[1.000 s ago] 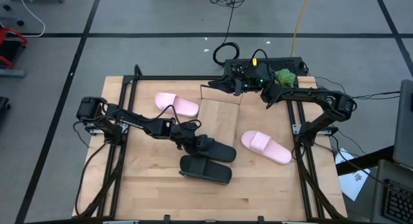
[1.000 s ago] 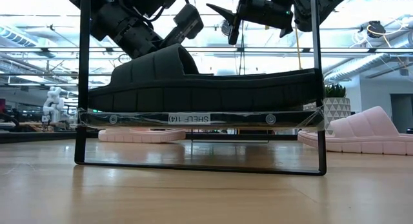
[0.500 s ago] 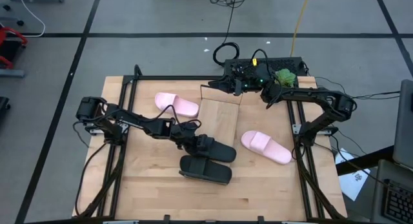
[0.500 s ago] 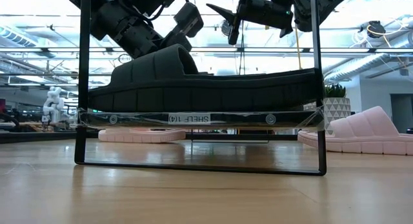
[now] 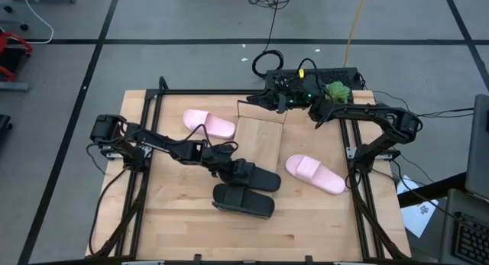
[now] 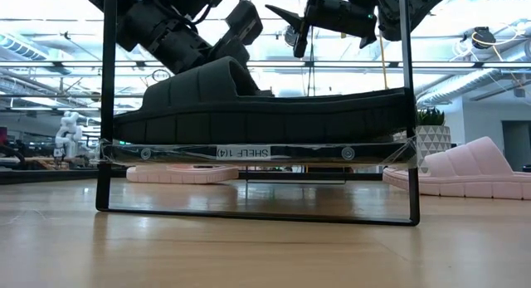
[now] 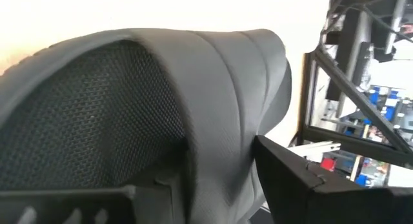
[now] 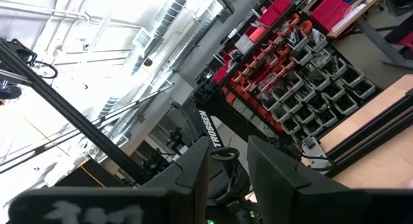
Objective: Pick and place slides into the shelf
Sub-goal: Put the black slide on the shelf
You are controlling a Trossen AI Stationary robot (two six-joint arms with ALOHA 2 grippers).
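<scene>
The shelf (image 5: 263, 139) is a long light-wood board running from the table's far edge toward the near edge. Two black slides lie crosswise on its near part, one (image 5: 243, 200) nearer and one (image 5: 258, 178) just behind it. My left gripper (image 5: 233, 169) is partly open around the strap of the farther black slide. One pink slide (image 5: 208, 124) lies flat on the table left of the shelf. The other pink slide (image 5: 315, 173) lies to its right. My right gripper (image 5: 258, 99) hovers slightly open above the shelf's far end, touching nothing. My left gripper no longer holds the farther black slide by its wide strap (image 7: 219, 108). One finger is under the strap on its meshed inner side and the other finger (image 7: 290, 179) is on the outside. The fingers come slanting down from the table's left. Whether the sole rests on the shelf is hidden by the nearer slide.
Dark metal frame rails (image 5: 145, 143) run along the table's left and right sides. A cable box and a green object (image 5: 336, 89) sit at the far edge behind the right arm. In the low view the shelf's wire end frame (image 6: 104, 114) stands close to the near edge.
</scene>
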